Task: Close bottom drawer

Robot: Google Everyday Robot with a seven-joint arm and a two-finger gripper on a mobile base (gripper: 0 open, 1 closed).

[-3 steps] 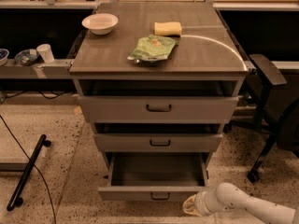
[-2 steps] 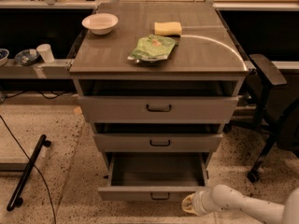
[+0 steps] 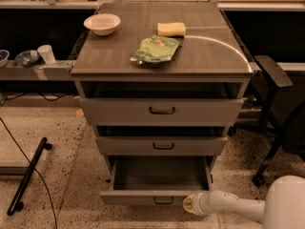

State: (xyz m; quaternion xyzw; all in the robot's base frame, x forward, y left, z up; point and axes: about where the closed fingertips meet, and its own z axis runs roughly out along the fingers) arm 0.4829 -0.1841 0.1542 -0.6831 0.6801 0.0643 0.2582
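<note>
The bottom drawer [image 3: 159,197] is the narrowest of three grey drawers and stands pulled far out, its plain grey box empty. A small dark loop handle [image 3: 163,201] sits on its low front panel. My gripper [image 3: 189,203] is at the end of a white arm [image 3: 233,206] coming in from the lower right. Its tip is right at the right end of the drawer's front panel, just right of the handle. The mid-width drawer [image 3: 162,145] and the widest top drawer [image 3: 162,110] above it are each pulled out a little.
On the cabinet top [image 3: 114,56] lie a white bowl [image 3: 102,23], a green bag [image 3: 156,49] and a yellow sponge [image 3: 171,29]. A black office chair [image 3: 274,109] stands at the right. A black bar [image 3: 27,175] and a cable lie on the floor at the left.
My gripper and arm have slid a little to the left along the drawer's front. The bottom drawer stands as far out as before.
</note>
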